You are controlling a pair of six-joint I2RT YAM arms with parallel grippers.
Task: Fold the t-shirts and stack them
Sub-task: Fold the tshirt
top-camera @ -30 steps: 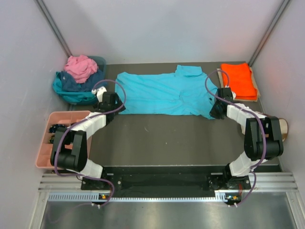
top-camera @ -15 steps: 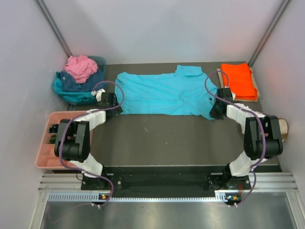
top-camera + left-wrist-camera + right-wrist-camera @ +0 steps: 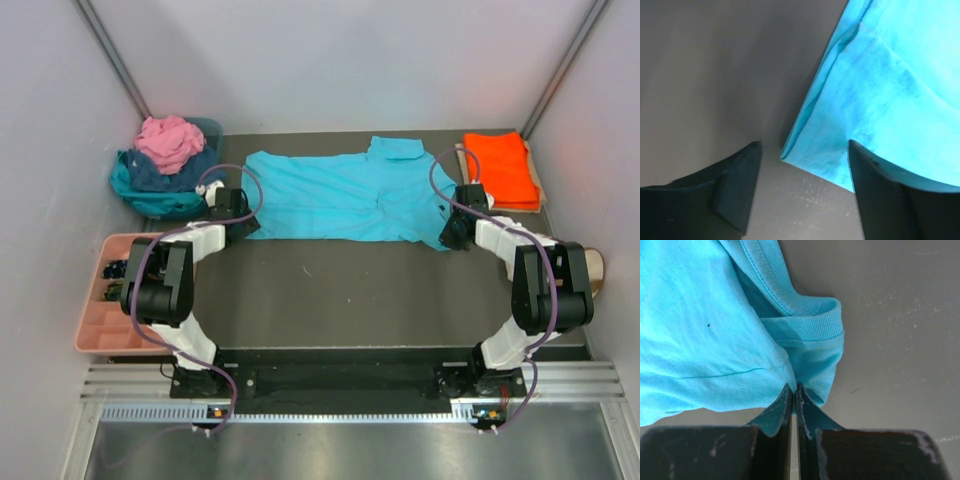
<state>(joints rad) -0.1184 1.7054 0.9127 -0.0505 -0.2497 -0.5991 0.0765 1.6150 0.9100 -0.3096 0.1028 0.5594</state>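
Observation:
A bright turquoise t-shirt (image 3: 345, 195) lies spread across the back of the dark table. My left gripper (image 3: 243, 222) is open at the shirt's near left corner; in the left wrist view the gripper (image 3: 802, 150) frames the hem corner (image 3: 790, 152), one finger over the cloth. My right gripper (image 3: 452, 236) is shut on the shirt's near right edge; the right wrist view shows my gripper (image 3: 794, 390) pinching turquoise cloth (image 3: 715, 340) beside a ribbed cuff. A folded orange t-shirt (image 3: 499, 168) lies at the back right. Pink (image 3: 168, 141), navy and teal shirts are piled at the back left.
The pile sits in a teal basket (image 3: 150, 200) at the back left. A pink tray (image 3: 92, 320) with small dark items stands at the left edge. The orange shirt rests on a flat tan board. Walls close in on both sides.
My left gripper has moved down to the shirt's near left corner. The right gripper and the shirt have not moved.

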